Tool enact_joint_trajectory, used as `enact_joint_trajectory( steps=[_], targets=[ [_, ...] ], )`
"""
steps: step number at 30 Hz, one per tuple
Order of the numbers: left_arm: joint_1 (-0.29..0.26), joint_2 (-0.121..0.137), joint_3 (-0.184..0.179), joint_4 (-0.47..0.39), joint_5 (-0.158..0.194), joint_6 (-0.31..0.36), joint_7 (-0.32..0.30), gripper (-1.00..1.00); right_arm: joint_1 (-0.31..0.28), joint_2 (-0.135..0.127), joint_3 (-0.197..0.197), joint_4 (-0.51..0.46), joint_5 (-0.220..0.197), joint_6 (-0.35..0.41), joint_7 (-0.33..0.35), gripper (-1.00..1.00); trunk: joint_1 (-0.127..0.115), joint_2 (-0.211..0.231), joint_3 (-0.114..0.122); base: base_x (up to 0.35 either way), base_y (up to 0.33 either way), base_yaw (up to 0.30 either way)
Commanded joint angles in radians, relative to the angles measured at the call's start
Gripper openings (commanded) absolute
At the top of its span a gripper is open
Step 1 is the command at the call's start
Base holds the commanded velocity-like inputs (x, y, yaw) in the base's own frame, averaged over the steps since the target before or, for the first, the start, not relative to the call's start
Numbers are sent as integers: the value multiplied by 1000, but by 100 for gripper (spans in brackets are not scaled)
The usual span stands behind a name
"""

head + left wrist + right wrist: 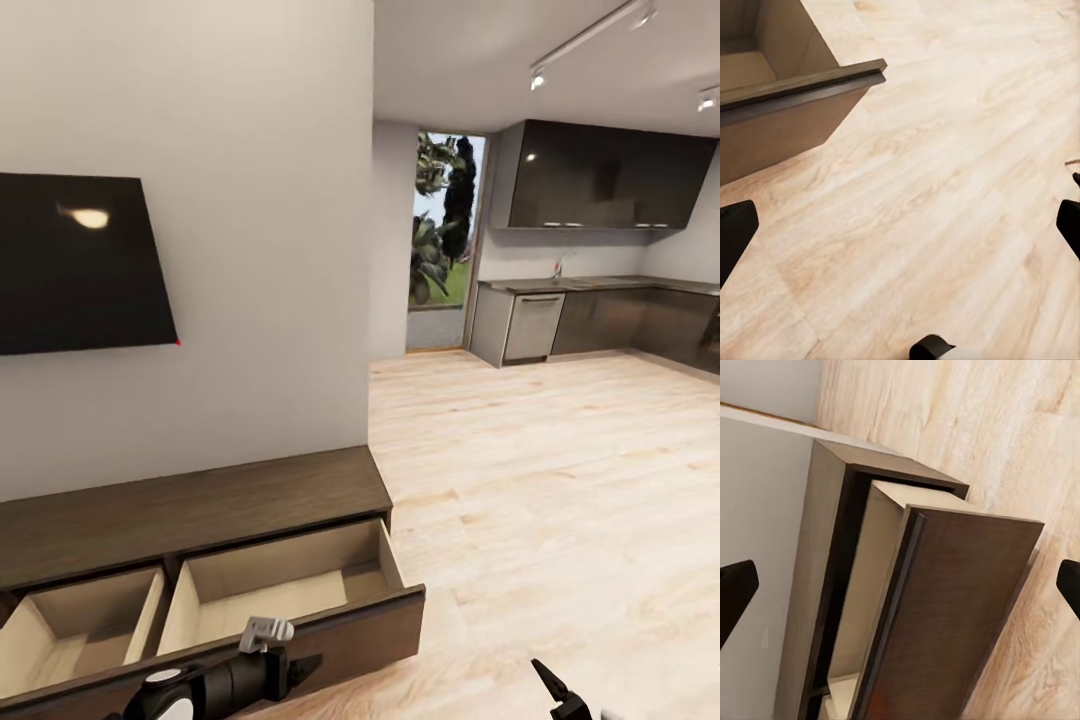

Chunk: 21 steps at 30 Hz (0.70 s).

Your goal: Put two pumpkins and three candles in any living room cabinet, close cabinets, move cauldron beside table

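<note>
Head view, we log: cabinet (190,505) drawers pulled out; bare plank floor (560,480) beyond the spread left pincer.

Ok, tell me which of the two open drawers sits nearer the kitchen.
The right-hand drawer, at the cabinet end beside the open floor that runs to the kitchen. The other drawer lies further left, under the TV.

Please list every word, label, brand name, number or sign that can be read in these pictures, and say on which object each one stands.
There is no readable text.
The dark wall screen is blank, with only a light reflection.
The cabinet and its open drawers have plain wood, without labels.
The kitchen units and the dishwasher front show no legible marking; any badge there is too small to tell.
</note>
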<state>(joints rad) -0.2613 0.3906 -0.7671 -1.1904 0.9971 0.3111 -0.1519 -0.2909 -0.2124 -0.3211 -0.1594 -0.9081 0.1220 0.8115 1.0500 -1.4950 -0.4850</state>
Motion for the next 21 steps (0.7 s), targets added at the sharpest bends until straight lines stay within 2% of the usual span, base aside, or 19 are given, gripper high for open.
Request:
enact_joint_trajectory(
  steps=[1,10,21],
  targets=[
    [-1,0,-1,4,8,3,0,100,-1,0,0,1,-10,11,3,100,-4,7,1,0,0,-6],
    [-1,-8,-3,15,7,3,0,100,-1,-1,0,4,-10,11,-2,100,-39,70,15,-27,0,-2],
    [-1,-12,-3,16,6,3,0,100,-1,0,-1,5,-11,10,-1,100,-81,147,31,-223,0,0]
  ],
)
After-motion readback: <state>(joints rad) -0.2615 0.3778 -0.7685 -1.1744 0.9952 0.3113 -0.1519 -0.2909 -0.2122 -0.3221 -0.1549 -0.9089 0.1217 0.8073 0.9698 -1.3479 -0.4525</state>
